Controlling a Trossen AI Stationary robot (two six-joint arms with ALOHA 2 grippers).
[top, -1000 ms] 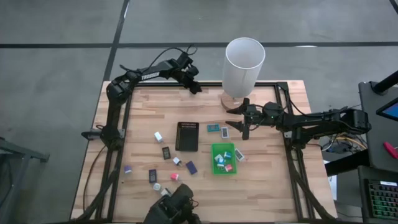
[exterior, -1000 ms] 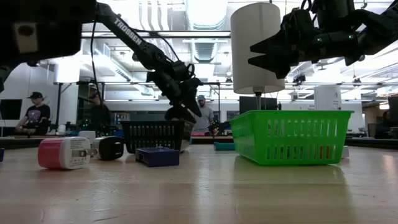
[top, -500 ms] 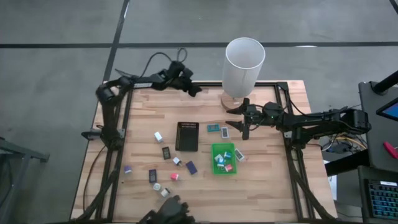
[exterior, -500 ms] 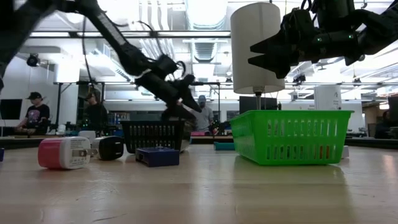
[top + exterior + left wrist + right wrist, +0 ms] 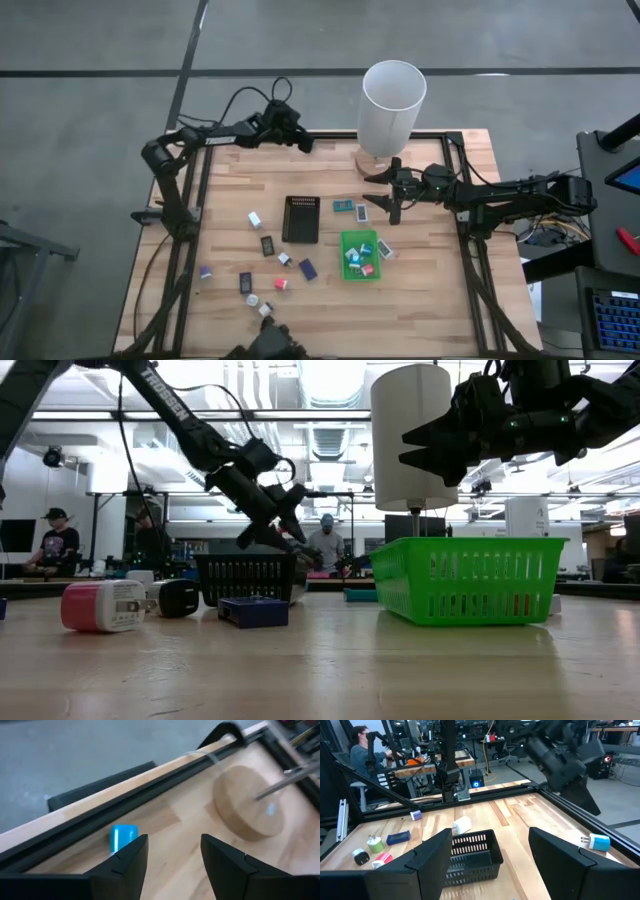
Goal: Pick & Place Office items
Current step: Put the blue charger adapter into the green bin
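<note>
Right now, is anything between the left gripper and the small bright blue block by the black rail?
Nothing visible: the left gripper, open, faces the small bright blue block across bare wooden table.

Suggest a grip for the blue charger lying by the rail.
Probably the blue charger's body, across its width, from above: it lies flat, prongs stick out of one end, and the rail runs close beside it, so a side approach looks blocked. The left gripper, open, is nearest.

Wood table [image 5: 440, 290] w/ green tray [image 5: 359, 255], black tray [image 5: 301, 219], office items [image 5: 262, 245].
</note>
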